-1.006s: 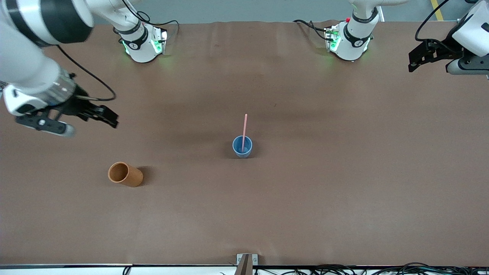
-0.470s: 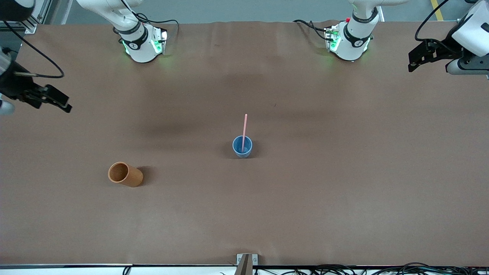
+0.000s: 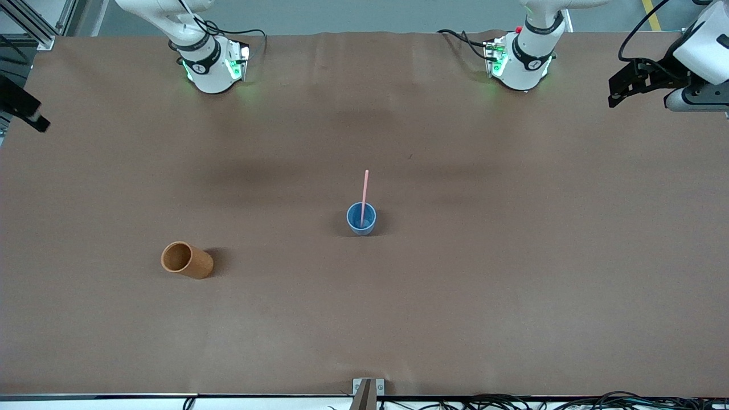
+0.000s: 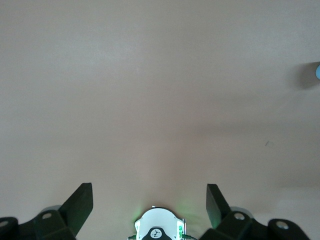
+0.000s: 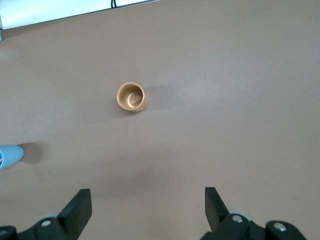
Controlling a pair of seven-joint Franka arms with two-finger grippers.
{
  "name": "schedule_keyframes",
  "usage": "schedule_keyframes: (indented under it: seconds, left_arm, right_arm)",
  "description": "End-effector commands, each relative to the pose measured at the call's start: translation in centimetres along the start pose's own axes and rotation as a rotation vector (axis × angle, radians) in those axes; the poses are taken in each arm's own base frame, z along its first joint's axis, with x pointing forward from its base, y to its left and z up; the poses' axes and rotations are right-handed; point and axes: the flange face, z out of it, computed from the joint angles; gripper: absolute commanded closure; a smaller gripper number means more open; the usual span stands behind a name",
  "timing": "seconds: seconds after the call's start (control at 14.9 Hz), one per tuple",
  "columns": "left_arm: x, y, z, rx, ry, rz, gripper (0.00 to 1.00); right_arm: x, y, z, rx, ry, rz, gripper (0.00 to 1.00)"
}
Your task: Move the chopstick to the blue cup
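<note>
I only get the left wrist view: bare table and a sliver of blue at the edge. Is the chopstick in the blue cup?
Observer: Yes. The front view shows the chopstick standing in the blue cup, its top end sticking out above the rim.
Operator: Where are the hands?
Observer: The right hand is open and empty over the table's edge at the right arm's end. The left hand hangs over the left arm's end.
Operator: Anything else on the table?
Observer: An orange-brown cup, empty, nearer the front camera than the blue cup, toward the right arm's end.
</note>
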Motion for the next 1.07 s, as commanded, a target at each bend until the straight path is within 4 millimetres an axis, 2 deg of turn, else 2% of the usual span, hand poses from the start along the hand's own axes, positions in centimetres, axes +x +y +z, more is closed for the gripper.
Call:
schedule_keyframes:
  seconds: [0.0,0.34,0.87,1.01]
  left_arm:
    - [0.0,-0.1,-0.7,0.005,0.009,0.009,0.00]
    - [0.1,-0.2,-0.6,0.003,0.008,0.009,0.00]
    - [0.1,-0.2,-0.6,0.003,0.008,0.011,0.00]
    - [0.1,-0.2,-0.6,0.003,0.008,0.011,0.00]
  right_arm:
    - [1.7,-0.3,-0.9,-0.021,-0.030,-0.003,0.00]
    - [1.8,-1.4,1.1,-0.017,-0.074,-0.029,0.00]
    - [2.3,-0.6,2.5,-0.009,-0.077,-0.106,0.00]
    - [2.3,-0.8,3.4,-0.009,-0.091,-0.126,0.00]
